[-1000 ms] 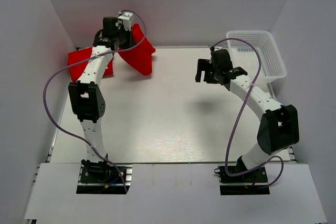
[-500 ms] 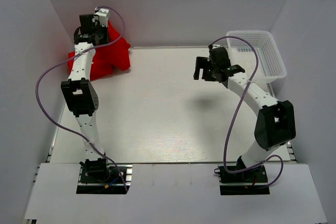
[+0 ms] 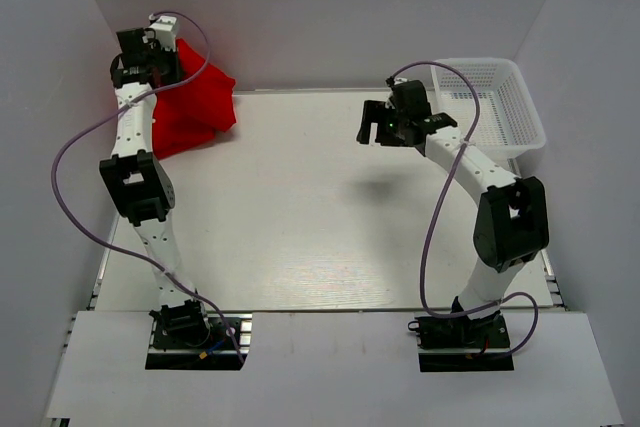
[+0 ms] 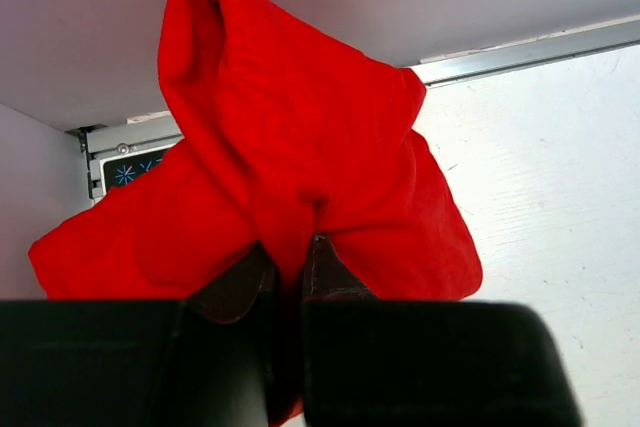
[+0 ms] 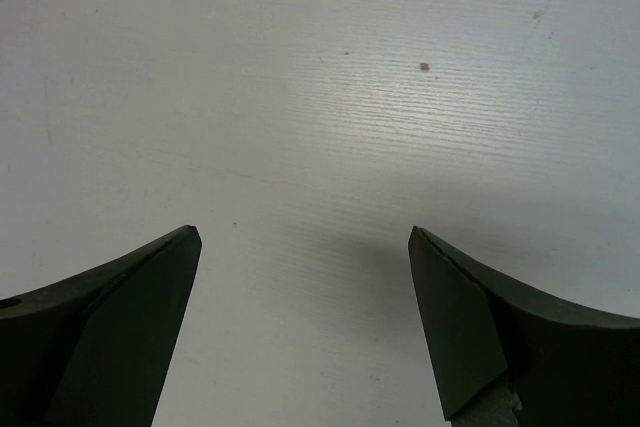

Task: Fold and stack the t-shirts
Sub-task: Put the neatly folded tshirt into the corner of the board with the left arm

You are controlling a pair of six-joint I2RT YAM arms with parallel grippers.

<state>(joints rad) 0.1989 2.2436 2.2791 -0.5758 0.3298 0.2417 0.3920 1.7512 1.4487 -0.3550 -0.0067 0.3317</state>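
While the left arm reaches to the far left corner of the desk (image 3: 320, 227), the left pincer (image 4: 290, 259) is clamped on a fold of red cloth, its fingers pinching it from both sides. The t-shirts (image 3: 195, 107) show as one red mass at that corner, draped from the pincer down to the desk surface; individual garments cannot be told apart. The right pincer (image 5: 305, 237) hangs above bare desk near the middle of the desk, jaws spread wide, gripping nothing. A white mesh basket (image 3: 525, 122) sits at the far right corner, just beside the right arm.
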